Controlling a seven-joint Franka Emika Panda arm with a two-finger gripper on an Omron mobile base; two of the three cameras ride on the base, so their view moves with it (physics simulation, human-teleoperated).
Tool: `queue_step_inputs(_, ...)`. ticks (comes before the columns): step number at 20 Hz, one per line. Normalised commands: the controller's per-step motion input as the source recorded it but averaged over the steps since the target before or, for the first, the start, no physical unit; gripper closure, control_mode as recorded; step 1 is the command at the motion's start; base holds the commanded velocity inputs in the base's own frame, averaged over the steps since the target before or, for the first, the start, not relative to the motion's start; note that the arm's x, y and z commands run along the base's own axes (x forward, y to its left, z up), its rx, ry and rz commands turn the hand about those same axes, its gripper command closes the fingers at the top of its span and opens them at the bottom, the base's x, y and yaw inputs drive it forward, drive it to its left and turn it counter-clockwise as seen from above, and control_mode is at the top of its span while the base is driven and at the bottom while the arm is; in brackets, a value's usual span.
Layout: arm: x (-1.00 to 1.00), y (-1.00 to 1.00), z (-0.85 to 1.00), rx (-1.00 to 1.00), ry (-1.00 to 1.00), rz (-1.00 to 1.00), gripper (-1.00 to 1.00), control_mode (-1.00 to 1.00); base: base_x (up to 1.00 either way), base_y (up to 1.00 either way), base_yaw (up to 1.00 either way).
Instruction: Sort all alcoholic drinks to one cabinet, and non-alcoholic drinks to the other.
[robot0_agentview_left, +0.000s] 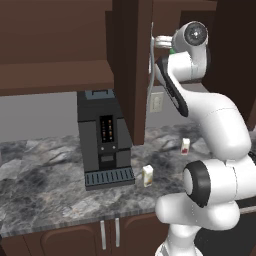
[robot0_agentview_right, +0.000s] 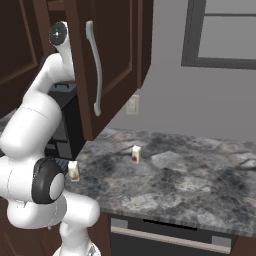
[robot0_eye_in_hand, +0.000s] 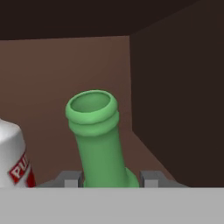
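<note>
A slim green glass bottle (robot0_eye_in_hand: 96, 140) stands between my gripper's (robot0_eye_in_hand: 110, 179) two grey fingertips inside the narrower dark brown cabinet (robot0_eye_in_hand: 175, 87), and the gripper is open around the bottle's neck. A sliver of the green bottle (robot0_agentview_left: 172, 50) shows beside my hand, behind the cabinet's open door (robot0_agentview_left: 131, 65) with its curved silver handle (robot0_agentview_right: 95, 70). On the counter stand the white carton with a red mark (robot0_agentview_left: 185, 145) (robot0_agentview_right: 135, 154) and the cream carton (robot0_agentview_left: 147, 175) (robot0_agentview_right: 74, 171). The wide wall cabinet (robot0_agentview_left: 55, 45) hangs to the left.
A white container with a red label (robot0_eye_in_hand: 13, 162) sits in the cabinet just left of the bottle. A black coffee machine (robot0_agentview_left: 103, 137) stands on the grey marble counter (robot0_agentview_right: 175, 185) under the cabinets. The cabinet's side wall (robot0_eye_in_hand: 183, 122) is close on the right.
</note>
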Motion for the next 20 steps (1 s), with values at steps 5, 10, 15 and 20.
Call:
queue_step_inputs(5, 0.17, 0.00, -0.07, 0.00, 0.00, 0.00, 1.00, -1.00, 0.00, 0.00, 0.00)
queue_step_inputs(10, 0.14, 0.00, -0.18, 0.00, 0.00, 0.00, 1.00, -1.00, 0.00, 0.00, 0.00)
queue_step_inputs(15, 0.15, -0.01, -0.17, 0.00, 0.00, 0.00, 1.00, -1.00, 0.00, 0.00, 0.00)
queue_step_inputs(20, 0.20, -0.01, -0.13, 0.00, 0.00, 0.00, 1.00, -1.00, 0.00, 0.00, 0.00)
